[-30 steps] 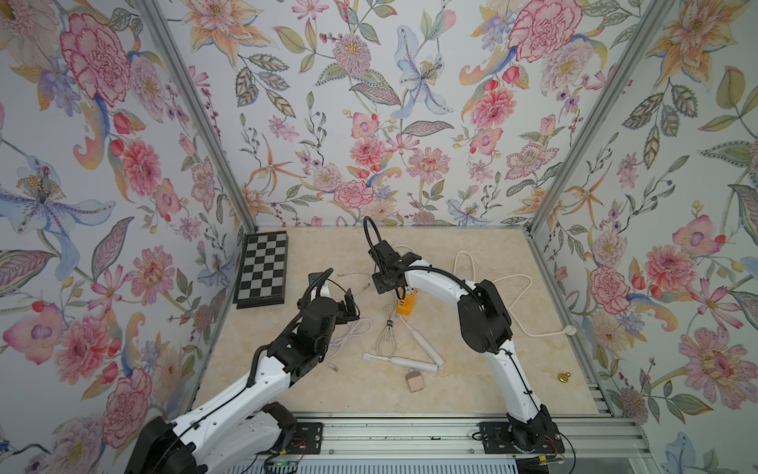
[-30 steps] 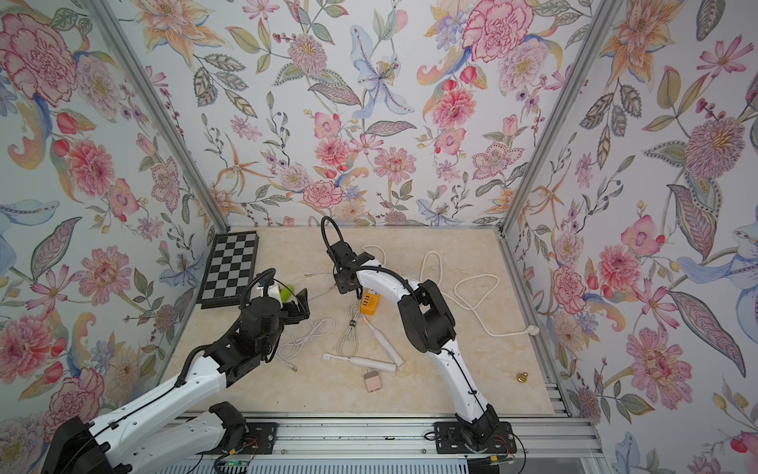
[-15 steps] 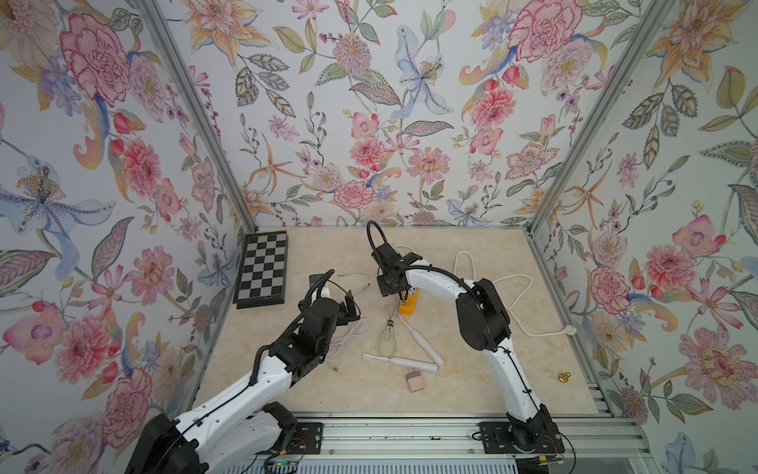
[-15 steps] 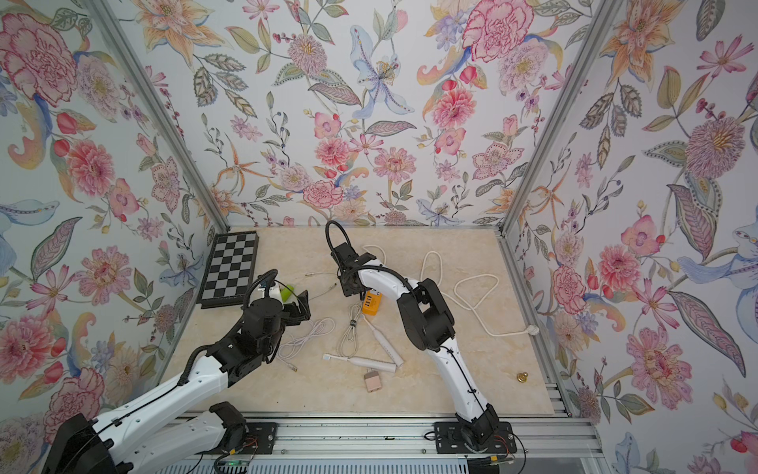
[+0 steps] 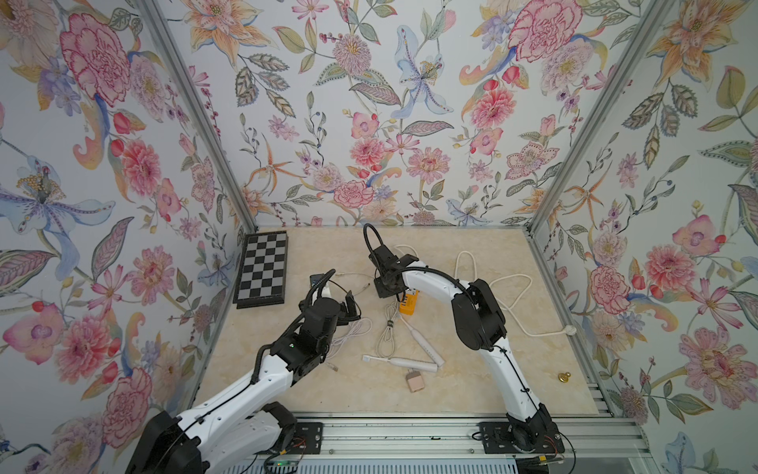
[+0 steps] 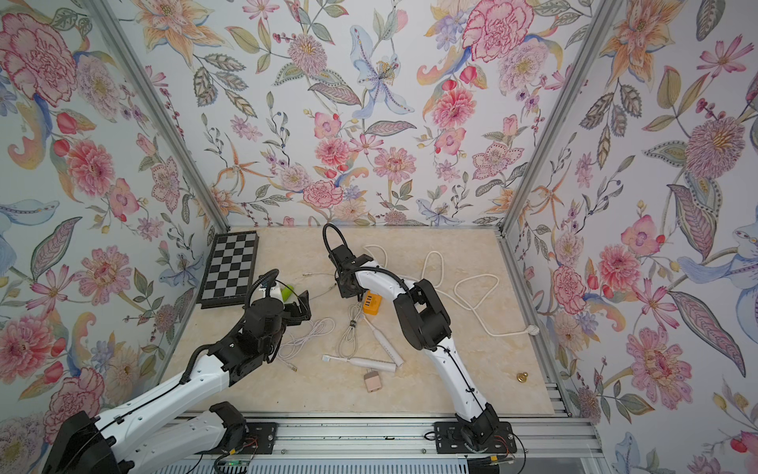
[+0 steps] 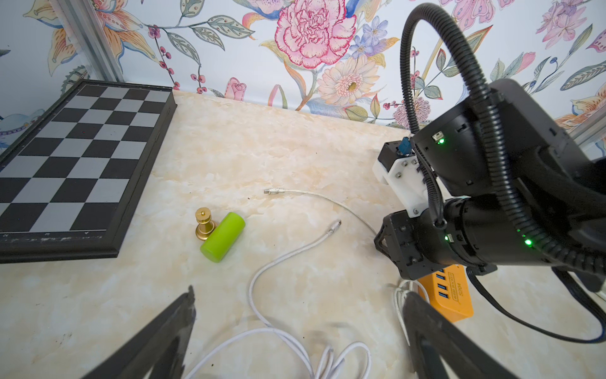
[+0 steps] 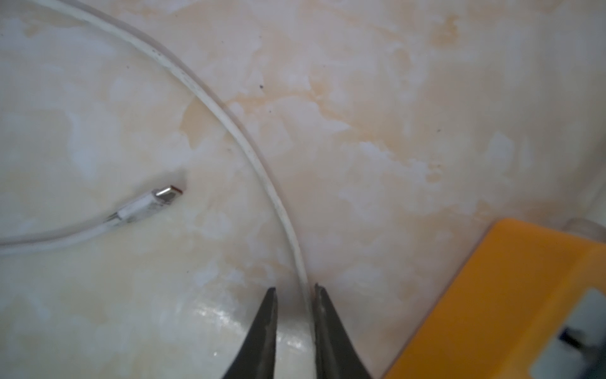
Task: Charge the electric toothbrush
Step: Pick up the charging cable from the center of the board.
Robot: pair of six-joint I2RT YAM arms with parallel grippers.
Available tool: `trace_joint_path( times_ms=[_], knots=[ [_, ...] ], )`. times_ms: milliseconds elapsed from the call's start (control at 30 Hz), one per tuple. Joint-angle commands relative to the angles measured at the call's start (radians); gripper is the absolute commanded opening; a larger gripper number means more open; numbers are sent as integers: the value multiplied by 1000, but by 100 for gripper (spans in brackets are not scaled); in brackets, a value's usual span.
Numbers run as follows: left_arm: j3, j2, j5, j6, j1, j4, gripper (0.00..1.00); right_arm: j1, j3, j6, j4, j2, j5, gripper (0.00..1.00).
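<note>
The white electric toothbrush point(image 5: 404, 362) point(image 6: 363, 362) lies flat near the table's front, and a second slim white brush point(image 5: 424, 344) lies slanted beside it. Behind them sits the orange USB charger point(image 5: 410, 303) point(image 8: 511, 295). My right gripper point(image 8: 293, 288) point(image 5: 383, 289) is down at the table beside the charger. Its jaws stand narrowly apart around a thin white cable point(image 8: 249, 147). The cable lies against one finger, with a slit at the other. My left gripper point(image 7: 300, 292) point(image 5: 334, 293) hangs wide open and empty over a loose white cable coil point(image 7: 262, 285).
A tied cable bundle point(image 5: 387, 328) and a pink adapter point(image 5: 414, 381) lie near the brushes. A thick white cord point(image 5: 508, 295) loops at the right. The chessboard point(image 5: 262, 269) is at the back left. A green cylinder point(image 7: 223, 236) and a gold chess piece point(image 7: 204, 224) lie beside it.
My right gripper's jaws have narrowed around the thin white cable next to the orange charger. The left arm has not moved.
</note>
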Motion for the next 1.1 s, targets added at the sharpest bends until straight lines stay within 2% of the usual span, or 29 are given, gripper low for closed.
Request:
trace_joint_path(
  times_ms=[0,67,133,300,467,600,833,967,1067],
  knots=[
    [-7,14,-16,-22,10,22,99,-1,-30,-25,-90,41,-31,8],
    [-4,15,-18,-22,10,21,99,3,-21,-49,-87,32,-28,0],
    [-4,14,-19,-24,12,25,99,5,-11,-74,-83,25,-24,0],
    [3,3,2,-26,23,28,99,-1,-39,-105,-13,-45,-104,0],
    [8,-2,72,-52,46,48,99,0,-232,-78,184,-228,-194,0],
    [-2,17,166,-103,78,119,97,-4,-377,-56,290,-341,-208,0],
    [59,188,285,-181,89,243,92,-11,-576,6,423,-513,-255,0],
    [64,288,344,-275,114,411,86,-15,-676,45,542,-609,-257,0],
    [143,374,372,-300,123,453,85,-12,-717,60,586,-651,-271,0]
  ],
)
